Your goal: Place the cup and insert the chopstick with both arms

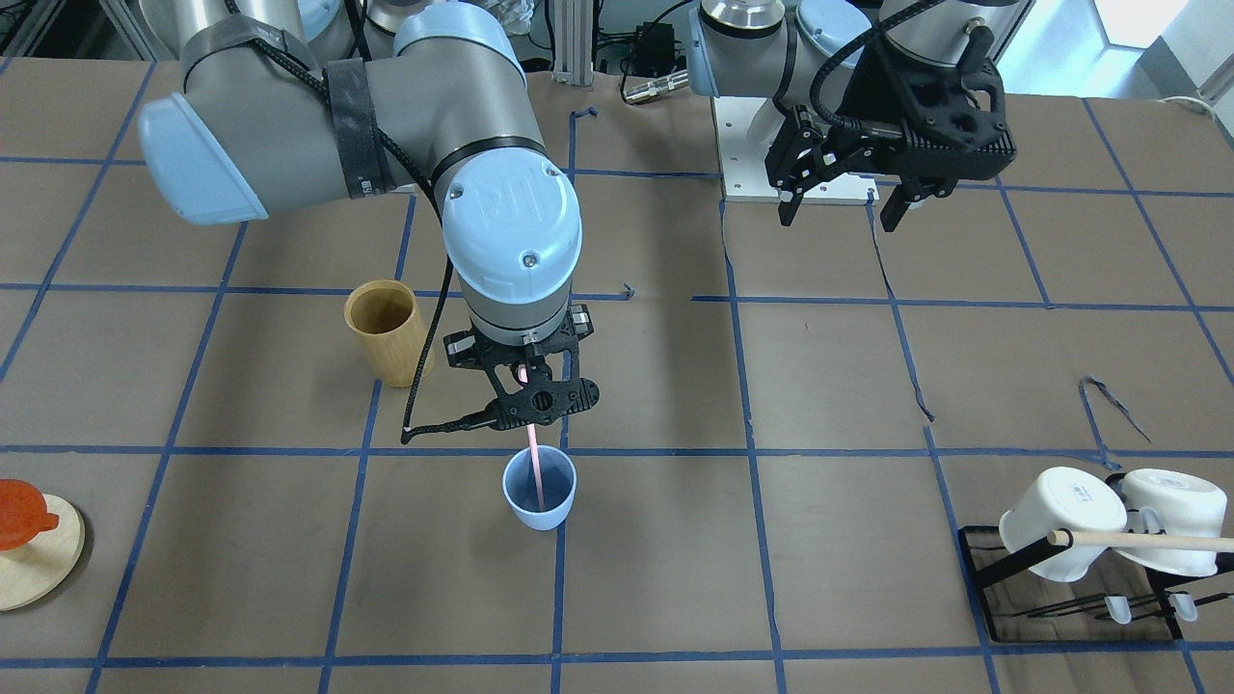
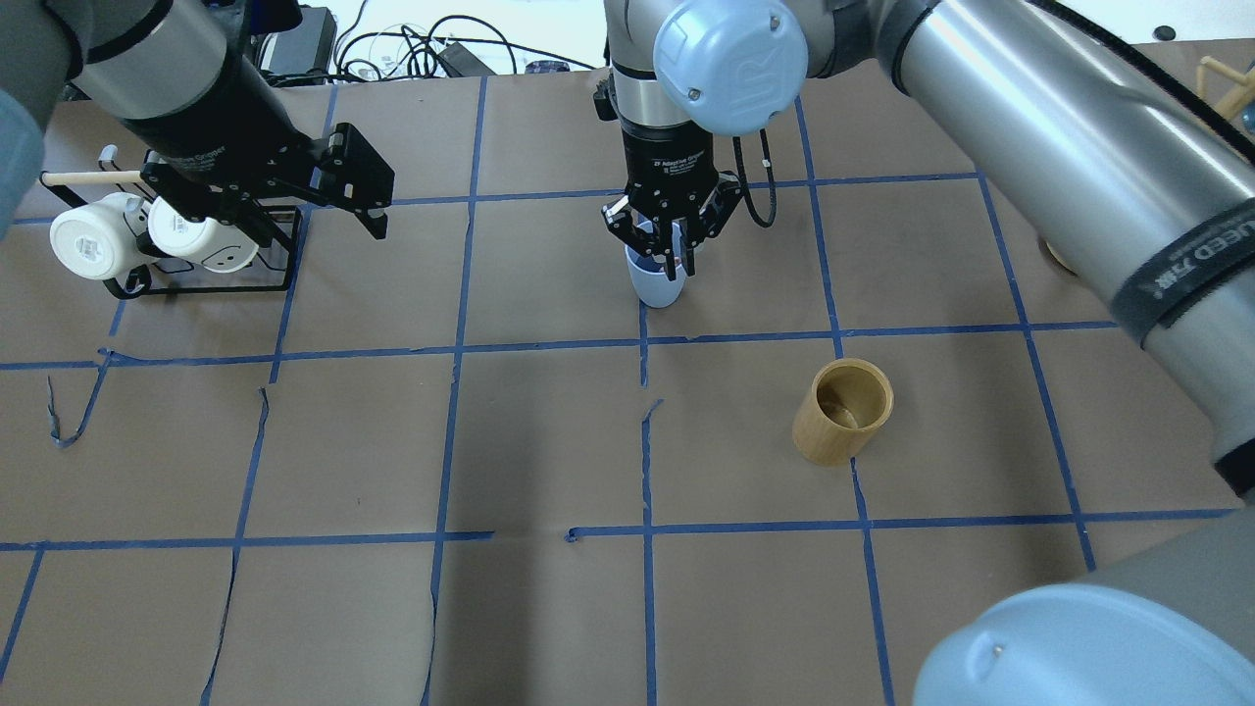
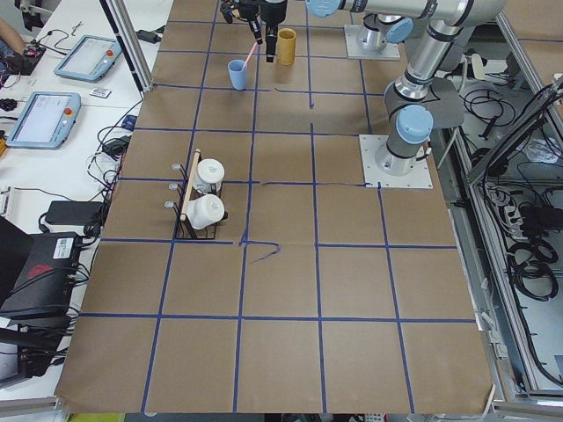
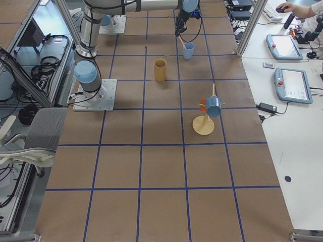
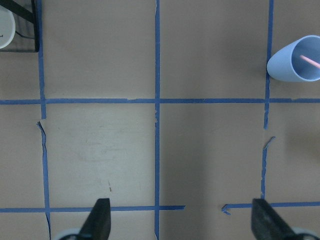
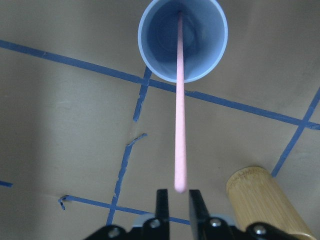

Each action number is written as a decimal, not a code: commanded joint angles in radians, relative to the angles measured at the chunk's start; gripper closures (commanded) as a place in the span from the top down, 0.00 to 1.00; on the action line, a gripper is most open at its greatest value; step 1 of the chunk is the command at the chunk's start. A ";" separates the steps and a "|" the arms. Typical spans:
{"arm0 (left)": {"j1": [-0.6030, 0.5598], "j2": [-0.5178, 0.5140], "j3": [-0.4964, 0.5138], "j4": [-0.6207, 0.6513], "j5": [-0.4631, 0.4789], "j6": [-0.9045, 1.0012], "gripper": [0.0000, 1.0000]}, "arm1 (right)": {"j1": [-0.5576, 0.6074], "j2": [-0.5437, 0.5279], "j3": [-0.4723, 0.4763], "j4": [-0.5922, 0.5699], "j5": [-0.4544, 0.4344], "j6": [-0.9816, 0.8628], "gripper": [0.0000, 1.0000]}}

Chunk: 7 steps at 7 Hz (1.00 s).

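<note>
Directly under the right claw (image 1: pixel 523 378) stands the cup (image 1: pixel 540 520), upright on the table. The chopstick (image 1: pixel 533 463) runs from the claw's fingers down into it, its long axis almost vertical with a small lean. The fingers have opened around the stick's top end, and the low end is inside the cup, near the bottom I think. So the coming move seems only to draw the claw away. The left claw (image 1: pixel 837 207) hangs well away to the side, spread and holding nothing. The bamboo cylinder (image 1: pixel 386 333) beside the right claw looks empty.
</note>
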 commanded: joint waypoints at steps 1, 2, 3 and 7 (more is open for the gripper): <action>0.000 0.000 0.000 -0.001 0.000 0.000 1.00 | 0.000 0.000 -0.002 -0.021 0.001 0.000 0.44; 0.000 0.000 0.000 0.001 0.000 0.000 1.00 | 0.000 -0.005 -0.012 -0.047 0.001 -0.009 0.60; 0.000 0.000 0.000 0.001 0.000 0.000 1.00 | -0.026 -0.025 -0.029 -0.059 0.001 -0.052 1.00; 0.000 0.000 0.000 -0.001 0.000 0.000 1.00 | -0.305 -0.302 0.085 -0.082 -0.014 -0.290 1.00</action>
